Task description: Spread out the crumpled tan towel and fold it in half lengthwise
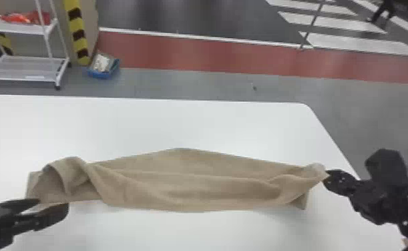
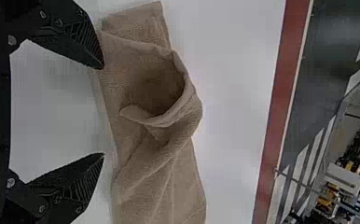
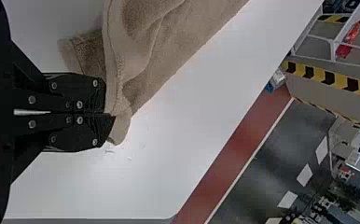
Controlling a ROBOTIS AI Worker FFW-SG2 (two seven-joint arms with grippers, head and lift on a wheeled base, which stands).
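White table (image 1: 179, 123) ran wide across head view. Tan towel (image 1: 186, 183) stretched over lower middle, left end bunched. Right gripper (image 1: 328, 177), lower right, had edge pinched; left gripper (image 1: 53, 204), lower left, spread, empty. Spreading stage, imo; next move needed left grabbing bunched end.

Bright light in all 3 views; soft, faint shadows on the tabletop (image 1: 213, 123).
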